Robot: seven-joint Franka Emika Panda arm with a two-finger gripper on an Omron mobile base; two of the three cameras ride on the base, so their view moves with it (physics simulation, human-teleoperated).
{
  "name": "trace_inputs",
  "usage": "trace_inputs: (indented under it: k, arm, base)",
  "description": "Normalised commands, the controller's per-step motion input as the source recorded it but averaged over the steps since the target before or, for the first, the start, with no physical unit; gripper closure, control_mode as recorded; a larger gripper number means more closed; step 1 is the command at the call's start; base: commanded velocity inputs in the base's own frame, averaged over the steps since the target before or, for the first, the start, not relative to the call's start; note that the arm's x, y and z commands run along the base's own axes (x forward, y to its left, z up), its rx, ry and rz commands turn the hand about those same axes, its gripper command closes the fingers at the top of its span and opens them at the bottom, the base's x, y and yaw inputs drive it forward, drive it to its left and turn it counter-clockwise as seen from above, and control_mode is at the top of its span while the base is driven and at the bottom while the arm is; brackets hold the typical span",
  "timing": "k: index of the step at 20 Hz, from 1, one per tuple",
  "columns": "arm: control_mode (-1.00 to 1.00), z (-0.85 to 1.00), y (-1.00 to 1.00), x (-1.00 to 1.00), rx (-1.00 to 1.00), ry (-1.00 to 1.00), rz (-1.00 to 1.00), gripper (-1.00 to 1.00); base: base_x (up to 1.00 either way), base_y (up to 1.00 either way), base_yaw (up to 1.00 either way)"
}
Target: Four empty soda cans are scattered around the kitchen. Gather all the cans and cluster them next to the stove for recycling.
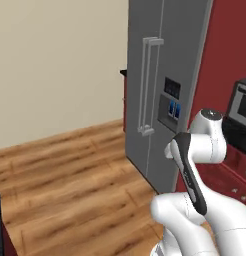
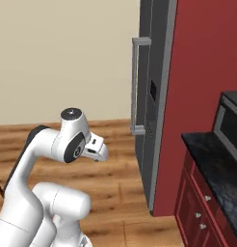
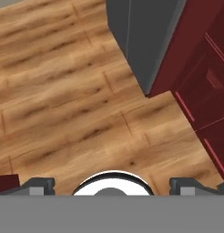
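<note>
Tool (image 3: 112,184) wide above wood floor (image 3: 63,104)

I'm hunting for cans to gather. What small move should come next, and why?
Probably turn the base left toward the black table: the gripper is open and empty above wood floor, facing the grey fridge, with no can to reach.

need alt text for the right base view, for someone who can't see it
A white robot arm rises at lower left over a wood floor, its open gripper empty. Ahead stands a grey refrigerator with a long handle, then a dark red cabinet panel and a black countertop with a microwave at the right edge.
</note>
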Motion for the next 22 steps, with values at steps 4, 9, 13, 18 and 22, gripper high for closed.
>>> trace_inputs:
  k: [4,9,13,18,22]
  arm:
    - [1.0,0.0,0.0,0.0,0.0,0.0,0.0,-1.0]
    - [1.0,0.0,0.0,0.0,0.0,0.0,0.0,-1.0]
    - [1.0,0.0,0.0,0.0,0.0,0.0,0.0,-1.0]
    - [1.0,0.0,0.0,0.0,0.0,0.0,0.0,-1.0]
    - [1.0,0.0,0.0,0.0,0.0,0.0,0.0,-1.0]
  base:
    - [0.23,0.08,0.36]
    - [0.48,0.01,0.31]
    - [0.55,0.02,0.32]
    - [0.41,0.07,0.33]
    - [0.24,0.09,0.37]
